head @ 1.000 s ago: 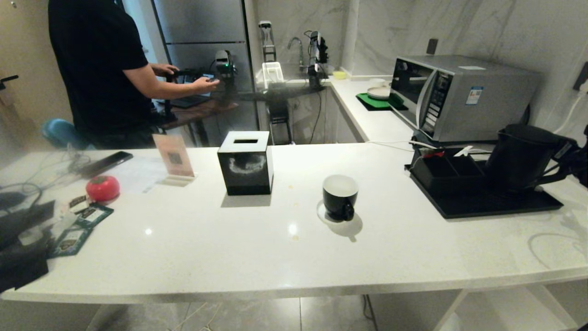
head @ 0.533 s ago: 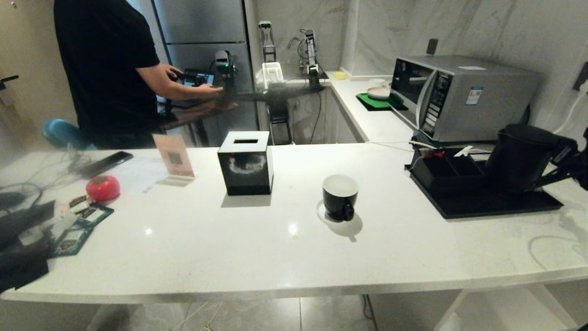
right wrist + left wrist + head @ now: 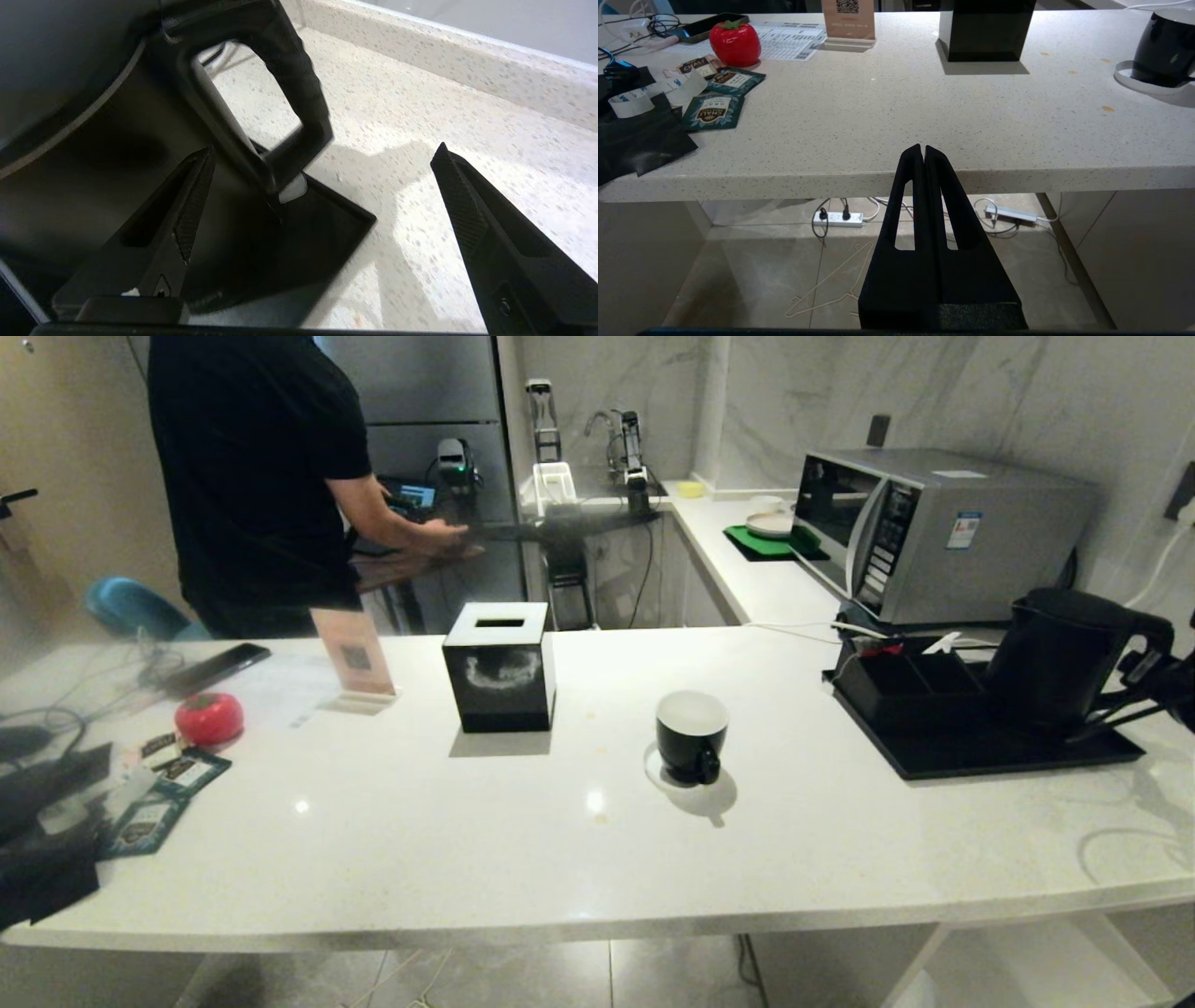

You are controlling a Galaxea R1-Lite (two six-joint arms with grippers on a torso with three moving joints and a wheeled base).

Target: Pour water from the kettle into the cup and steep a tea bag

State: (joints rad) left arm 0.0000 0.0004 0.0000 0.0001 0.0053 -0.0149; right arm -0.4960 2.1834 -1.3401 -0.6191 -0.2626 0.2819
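- I'm running the right gripper at the far right of the surface, jaws spread wide and holding nothing; the kettle handle is sitting just ahead of them, not yet between.
- Kettle is standing upright on the black tray at right, spout pointing left, handle facing my arm.
- I'm judging it as heavy if filled, rigid, matte so decent friction; the ribbed upright part of the loop handle looks like the place to clamp, high up so it is not swinging.
- Cup is sitting mid-surface on a white coaster, well apart from the kettle; glossy, light, easy to knock.
- In the way: the tray's divided box and a cable just left of the kettle, microwave close behind. Tissue box is left of the cup.
- Tea sachets are lying far left.
- Left gripper is parked below the near edge, jaws clenched, empty.
- A person is standing beyond the surface, far left.
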